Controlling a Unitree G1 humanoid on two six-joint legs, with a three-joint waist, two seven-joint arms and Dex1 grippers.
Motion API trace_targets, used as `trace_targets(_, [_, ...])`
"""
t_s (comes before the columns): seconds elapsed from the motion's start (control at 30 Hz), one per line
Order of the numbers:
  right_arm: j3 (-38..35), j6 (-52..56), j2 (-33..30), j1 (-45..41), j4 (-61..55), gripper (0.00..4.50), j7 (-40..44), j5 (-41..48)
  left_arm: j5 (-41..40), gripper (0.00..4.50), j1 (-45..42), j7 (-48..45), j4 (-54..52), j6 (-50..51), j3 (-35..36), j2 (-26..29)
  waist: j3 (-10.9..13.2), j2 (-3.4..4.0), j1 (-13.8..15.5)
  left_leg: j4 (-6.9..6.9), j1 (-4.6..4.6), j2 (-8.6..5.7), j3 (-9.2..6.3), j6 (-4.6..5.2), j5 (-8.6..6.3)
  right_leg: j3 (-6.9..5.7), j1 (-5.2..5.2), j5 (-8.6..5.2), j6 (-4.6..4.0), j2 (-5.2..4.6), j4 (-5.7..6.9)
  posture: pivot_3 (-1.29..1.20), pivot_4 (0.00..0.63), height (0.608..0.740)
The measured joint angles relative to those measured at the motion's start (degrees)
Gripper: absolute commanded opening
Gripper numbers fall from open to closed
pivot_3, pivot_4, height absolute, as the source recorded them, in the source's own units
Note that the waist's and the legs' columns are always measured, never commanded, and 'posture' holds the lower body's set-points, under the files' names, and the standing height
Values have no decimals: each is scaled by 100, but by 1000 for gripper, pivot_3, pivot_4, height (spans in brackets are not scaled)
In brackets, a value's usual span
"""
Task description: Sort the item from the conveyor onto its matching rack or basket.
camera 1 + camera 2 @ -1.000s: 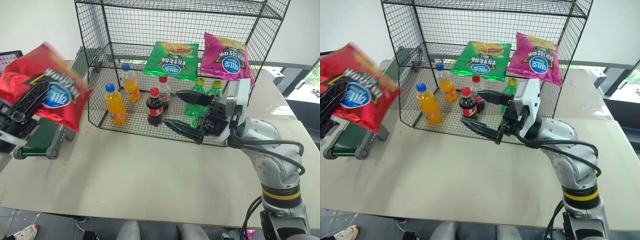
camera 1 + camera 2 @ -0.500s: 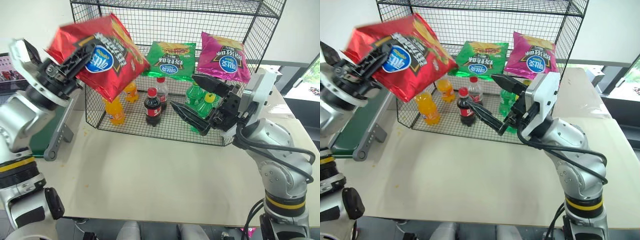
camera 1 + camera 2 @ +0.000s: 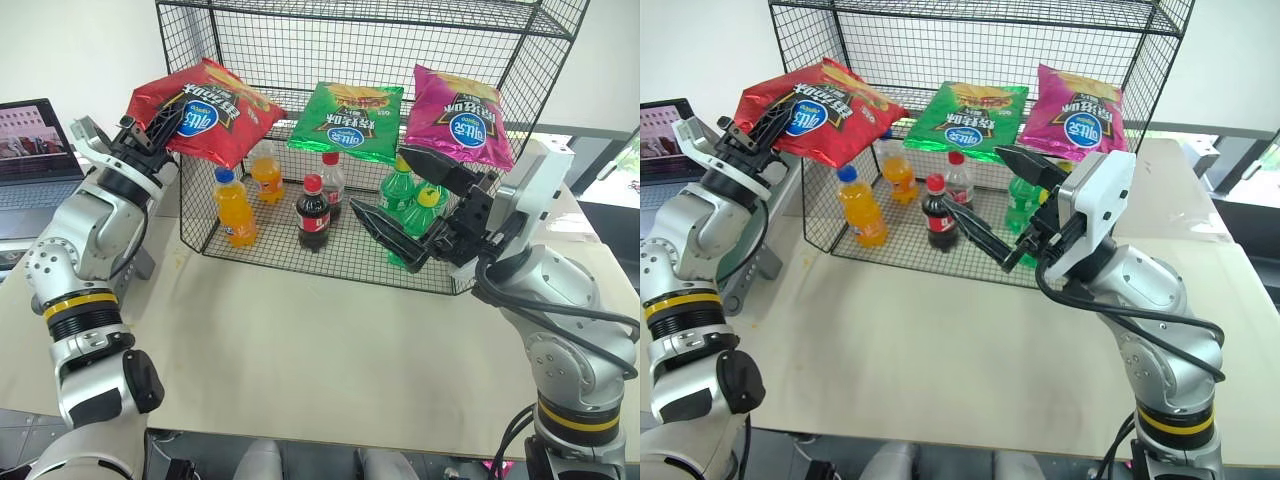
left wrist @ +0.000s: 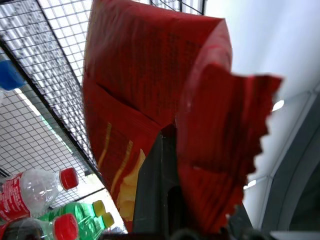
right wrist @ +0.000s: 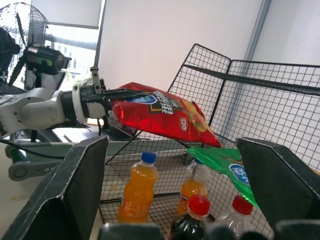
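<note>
Clamped on one end of the flat red crinkly chip bag [image 3: 205, 122], the left gripper [image 3: 150, 133] holds it up at the left front corner of the tall black wire-mesh shelving cage [image 3: 250, 40], level with the upper grid shelf. From those black fingers the bag's long axis runs rightward and into the cage — its far end already reaches over the shelf's left edge, above the orange soda bottles [image 3: 232, 207]. Further right on that shelf lie the green chip bag [image 3: 347, 122] and the pink chip bag [image 3: 458, 118], so the free spot is the left end, directly ahead of the bag. The coming move looks like a short push along that axis, then letting go. Rightmost, the right gripper [image 3: 412, 208] hangs spread and empty before the lower shelf's bottles — farther from the bag, no part in this.
</note>
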Motion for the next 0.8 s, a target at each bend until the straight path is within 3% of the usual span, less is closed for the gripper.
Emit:
trace_targets(0.13, [111,-197,147,-489,66,4500,-123,-289,660,64,-444,46,2,-423,-165,-520,-1,-1,37,6,-7,-3,-4,-4,5,-6,4,7,4,-2,-8,0,150,740])
trace_targets(0.37, [222,-242,270,-514,262,4500,-160,-554,1387,64,-959,44,350,-900,-131,-1136,-1,-1,11,5,-7,-2,-5,-2,6,-6,4,7,3,-1,-6,0,150,740])
trace_targets(0.57, [242,-253,278,-515,263,4500,-151,-598,1769,64,-1317,79,673,-1242,107,-1341,-1,-1,9,6,-7,-3,-5,0,8,-6,4,7,4,-1,-5,0,150,740])
trace_targets(0.67, [243,-266,284,-515,268,4500,-129,-633,1930,820,-1428,10,836,-1258,197,-1340,-1,-1,8,6,-6,-3,-5,0,8,-6,4,7,4,-1,-5,0,150,740])
trace_targets(0.8, [276,-291,317,-511,279,4500,-100,-666,1992,2628,-1492,-102,932,-1169,326,-1314,-1,-1,7,6,-7,-3,-5,0,9,-6,4,7,4,-1,-4,0,150,740])
